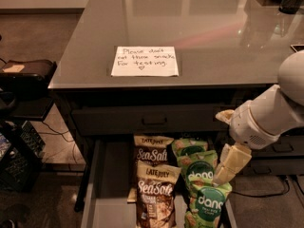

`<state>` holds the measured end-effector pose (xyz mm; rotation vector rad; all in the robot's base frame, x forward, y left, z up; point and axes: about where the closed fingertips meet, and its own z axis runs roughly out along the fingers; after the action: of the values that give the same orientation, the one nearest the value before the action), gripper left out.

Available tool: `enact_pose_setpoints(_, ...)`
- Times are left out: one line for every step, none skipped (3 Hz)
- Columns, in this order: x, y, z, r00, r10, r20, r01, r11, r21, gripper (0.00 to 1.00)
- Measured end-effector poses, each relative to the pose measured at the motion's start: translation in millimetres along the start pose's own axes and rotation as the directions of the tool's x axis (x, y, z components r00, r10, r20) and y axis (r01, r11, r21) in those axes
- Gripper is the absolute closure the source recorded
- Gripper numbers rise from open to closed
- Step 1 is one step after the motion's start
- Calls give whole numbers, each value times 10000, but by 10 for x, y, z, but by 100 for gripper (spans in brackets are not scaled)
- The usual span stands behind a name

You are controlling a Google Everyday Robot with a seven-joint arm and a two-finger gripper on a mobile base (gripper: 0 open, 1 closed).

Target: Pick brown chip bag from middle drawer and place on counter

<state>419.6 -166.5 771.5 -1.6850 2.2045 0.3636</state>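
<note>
Two brown bags in there, yeah? Where's the closest one?

– Yep. The near brown chip bag (156, 196) lies at the near end of the open middle drawer (110, 189), label up, about mid-width. The far brown chip bag (152, 151) is right behind it, and its lower edge is tucked under the near one's top band.

And the green stuff?

– Three green dang pouches (209, 201) run in a row along the right side of the drawer, just beside the brown bags. The left part of the pale drawer floor is bare.

Where's the gripper at?

– The gripper (231, 163) hangs at the drawer's right edge, pointing down and a bit left, over the right side of the dang pouches. It isn't on either brown bag, since the green pouches sit between. It's wide open. The white arm (266, 118) comes in from the right.

Further back?

– A shallow drawer front (154, 120) is shut above the open one. Beyond that is the glossy grey counter (213, 37), with a handwritten paper note (145, 61) near its front edge, left of centre.
</note>
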Motion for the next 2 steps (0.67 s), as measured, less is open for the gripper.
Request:
enact_pose_setpoints(21, 7, 51, 10000, 13, 25, -13, 10000, -3, 0)
enact_pose_setpoints(129, 91, 454, 9994, 189, 284, -181, 9994, -301, 0)
